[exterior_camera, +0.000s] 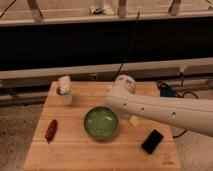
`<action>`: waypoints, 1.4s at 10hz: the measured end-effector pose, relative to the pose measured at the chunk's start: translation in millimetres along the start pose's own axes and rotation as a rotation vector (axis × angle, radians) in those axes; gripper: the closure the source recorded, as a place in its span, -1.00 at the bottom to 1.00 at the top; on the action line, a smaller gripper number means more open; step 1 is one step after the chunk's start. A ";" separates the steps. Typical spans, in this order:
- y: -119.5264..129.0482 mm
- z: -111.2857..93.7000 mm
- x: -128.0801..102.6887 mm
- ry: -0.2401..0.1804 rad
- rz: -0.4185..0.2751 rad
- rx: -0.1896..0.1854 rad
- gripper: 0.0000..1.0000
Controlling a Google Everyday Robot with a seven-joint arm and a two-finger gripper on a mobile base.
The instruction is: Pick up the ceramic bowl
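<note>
Ceramic bowl upright on wooden table; gripper hidden beneath arm alongside, fingers released.

Hand just beside ceramic bowl

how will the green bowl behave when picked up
Probably rigid and fairly heavy: the ceramic bowl looks glazed. Its gloss may slip; wide and shallow, it shouldn't tip. The gripper is by its right rim, mostly under the arm.

Green ceramic bowl upright, seemingly central on table.
</note>
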 end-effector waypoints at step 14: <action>-17.9 53.9 -39.1 -0.007 -0.226 0.089 -0.60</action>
